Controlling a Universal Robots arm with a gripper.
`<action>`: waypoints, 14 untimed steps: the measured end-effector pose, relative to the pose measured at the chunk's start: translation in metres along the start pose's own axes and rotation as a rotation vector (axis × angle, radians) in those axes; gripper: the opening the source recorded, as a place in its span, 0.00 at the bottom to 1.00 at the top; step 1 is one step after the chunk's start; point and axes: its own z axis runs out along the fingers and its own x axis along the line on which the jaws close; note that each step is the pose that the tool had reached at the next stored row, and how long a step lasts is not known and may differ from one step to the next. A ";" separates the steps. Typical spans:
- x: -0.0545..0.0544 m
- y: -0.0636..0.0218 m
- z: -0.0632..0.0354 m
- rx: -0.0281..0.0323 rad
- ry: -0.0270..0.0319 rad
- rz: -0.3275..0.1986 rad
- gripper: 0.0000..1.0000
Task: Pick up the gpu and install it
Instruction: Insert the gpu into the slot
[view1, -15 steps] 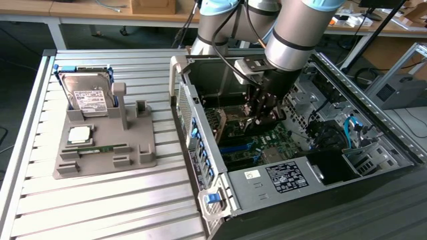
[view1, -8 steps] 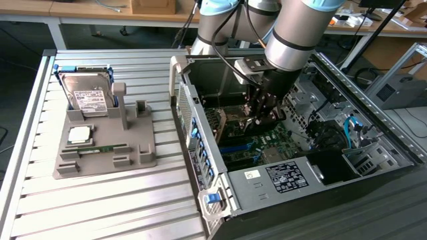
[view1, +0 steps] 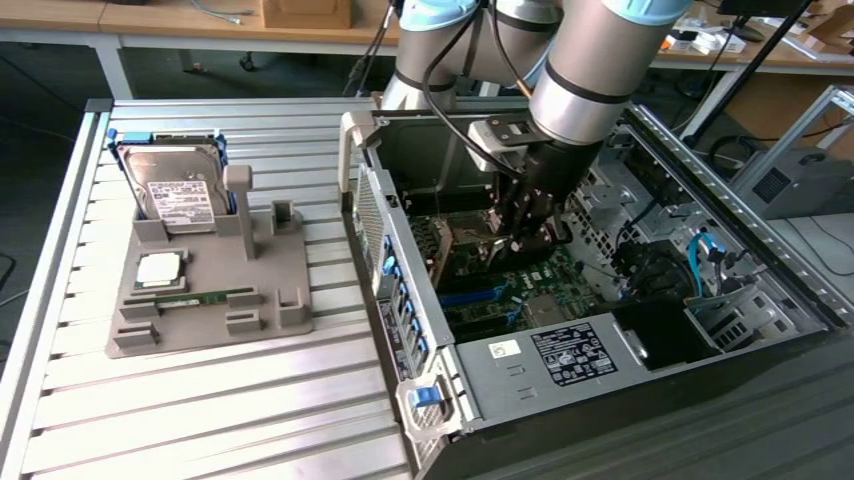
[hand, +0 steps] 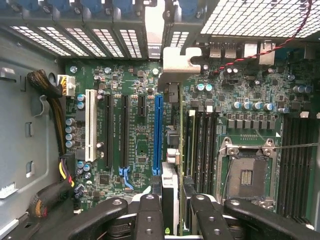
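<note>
In the wrist view the gpu (hand: 171, 145) appears edge-on as a narrow strip, its silver metal bracket (hand: 176, 61) toward the case's rear slot openings. My gripper (hand: 172, 202) is shut on it, with black fingers (hand: 150, 215) on either side of the card. The card hangs over the motherboard (hand: 140, 150), just beside the long blue slot (hand: 158, 135) and parallel to it. In the exterior view the gripper (view1: 523, 238) is lowered deep inside the open computer case (view1: 400, 300), above the green board.
Black and white expansion slots (hand: 91, 125) lie beside the blue one. Memory slots (hand: 202, 145) and the open processor socket (hand: 246, 175) are on the other side. Cable bundles (hand: 47, 85) run along the case wall. On the slatted table, a grey fixture (view1: 200, 300) holds a hard drive (view1: 180, 190).
</note>
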 end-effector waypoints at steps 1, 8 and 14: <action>0.001 0.0008 0.0000 0.0000 0.0000 0.000 0.27; 0.002 0.0015 0.0013 0.0003 0.0003 0.033 0.27; 0.005 0.0019 0.0029 0.0005 0.0006 0.049 0.27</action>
